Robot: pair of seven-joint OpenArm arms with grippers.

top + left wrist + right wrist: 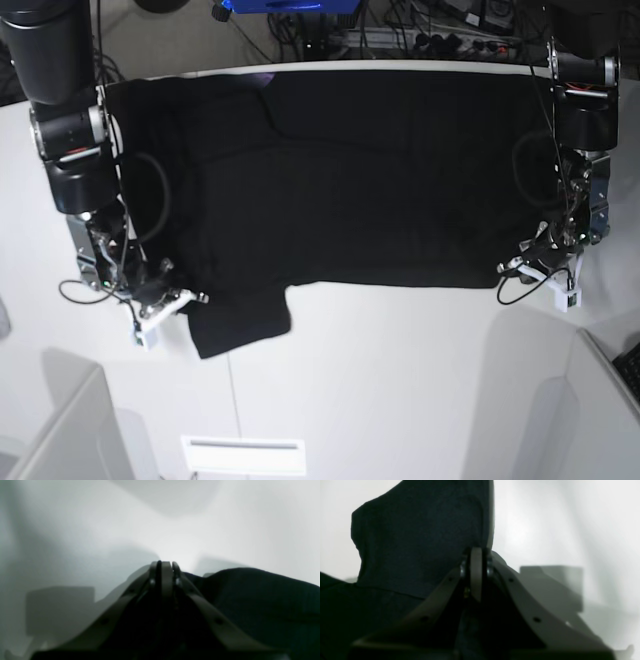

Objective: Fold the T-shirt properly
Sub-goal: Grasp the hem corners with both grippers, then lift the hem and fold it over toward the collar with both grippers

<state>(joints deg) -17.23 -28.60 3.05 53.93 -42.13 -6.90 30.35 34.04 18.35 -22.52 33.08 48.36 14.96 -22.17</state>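
The black T-shirt (350, 180) lies spread plain side up across the white table (400, 380), with one short sleeve (240, 320) sticking out toward the front left. No print shows. My right gripper (190, 296) is at that sleeve's edge. In the right wrist view it (476, 552) is shut with black cloth (420, 542) around and beyond its tips. My left gripper (508, 268) is at the shirt's front right corner. In the left wrist view it (163, 565) is shut, with the black cloth (250, 600) touching its right side.
Cables and a blue device (280, 6) lie beyond the table's back edge. Grey-white panels stand at the front left (60, 430) and front right (610, 400). A narrow slot plate (240, 443) sits at the front edge.
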